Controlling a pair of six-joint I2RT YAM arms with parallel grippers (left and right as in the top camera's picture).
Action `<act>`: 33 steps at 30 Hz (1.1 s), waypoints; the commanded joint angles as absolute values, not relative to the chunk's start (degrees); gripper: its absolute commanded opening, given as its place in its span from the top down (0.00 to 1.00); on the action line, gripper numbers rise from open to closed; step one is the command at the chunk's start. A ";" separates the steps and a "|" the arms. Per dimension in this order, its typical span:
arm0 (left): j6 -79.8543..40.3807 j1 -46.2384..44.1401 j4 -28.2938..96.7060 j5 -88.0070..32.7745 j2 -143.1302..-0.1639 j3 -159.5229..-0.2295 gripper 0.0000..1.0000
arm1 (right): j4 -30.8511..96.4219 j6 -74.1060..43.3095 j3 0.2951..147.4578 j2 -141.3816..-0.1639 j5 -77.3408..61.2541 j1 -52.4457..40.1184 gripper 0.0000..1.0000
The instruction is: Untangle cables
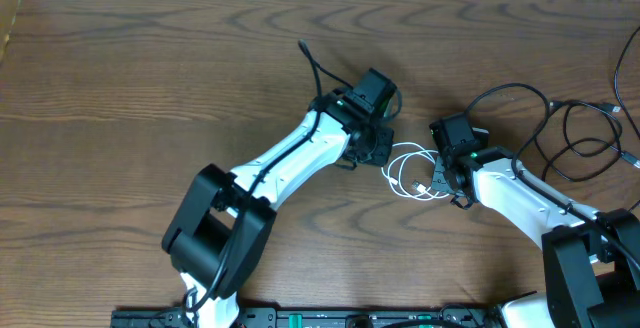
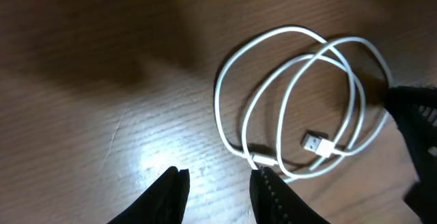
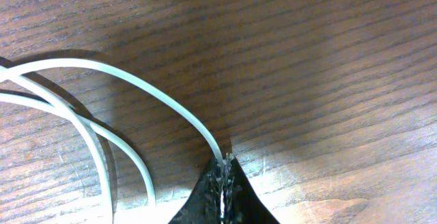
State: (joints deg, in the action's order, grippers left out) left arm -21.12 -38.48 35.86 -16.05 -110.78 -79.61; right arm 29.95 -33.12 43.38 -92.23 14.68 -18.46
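Found thin white plug-ended cable (image 2: 314,142) coiled on brown wooden table (image 1: 150,68), between both hands. Noted right hand (image 3: 224,161) pinched shut on one strand; left hand (image 2: 218,176) narrowly parted, empty, just beside coil. Observed thin black cable (image 1: 512,87) looped well apart, rightward.

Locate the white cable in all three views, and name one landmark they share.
Overhead: white cable lies coiled just right of the picture's centre.
Left wrist: the coil fills the right half, with its plug end inside the loops.
Right wrist: strands enter from the left; one ends in the shut fingers at bottom centre.
Shared landmark: the right gripper pinching the cable, probably the black shape at the left wrist view's right edge.
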 commanded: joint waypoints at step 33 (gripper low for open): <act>-16.12 -43.22 29.21 -9.56 -116.75 -79.11 0.56 | 30.20 -34.24 41.78 -93.89 13.30 -18.83 0.99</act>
